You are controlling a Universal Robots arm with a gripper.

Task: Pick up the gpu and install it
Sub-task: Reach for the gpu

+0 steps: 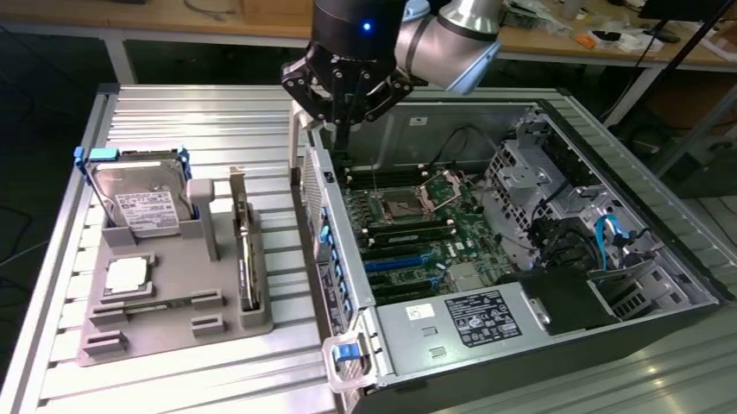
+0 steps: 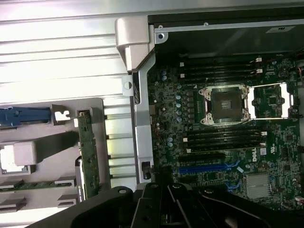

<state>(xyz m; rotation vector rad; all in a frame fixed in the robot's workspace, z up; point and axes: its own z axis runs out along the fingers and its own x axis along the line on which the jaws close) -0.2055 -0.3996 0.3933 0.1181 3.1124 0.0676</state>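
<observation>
Currently my pincer hangs over the back corner of the open computer case. Its fingertips are drawn narrowly together with nothing between them. From the pincer, in the exterior view, the gpu sits at about seven o'clock, well apart from it. It stands on its long edge in a slot of the grey holder, its silver bracket upright at the far end. In the wrist view I see the card edge-on, as a thin green strip.

As for writing, the hard drive in its blue frame carries a white label. Another white label sits on the metal box at the case's near end. I cannot read either.

The holder is matte grey plastic with blocky ribs. A small square silver chip lies flat at nine o'clock from the gpu. The tabletop is ribbed, bright aluminium. Inside the case lies the green motherboard, with a square metal-framed socket, black memory slots and blue card slots.
</observation>
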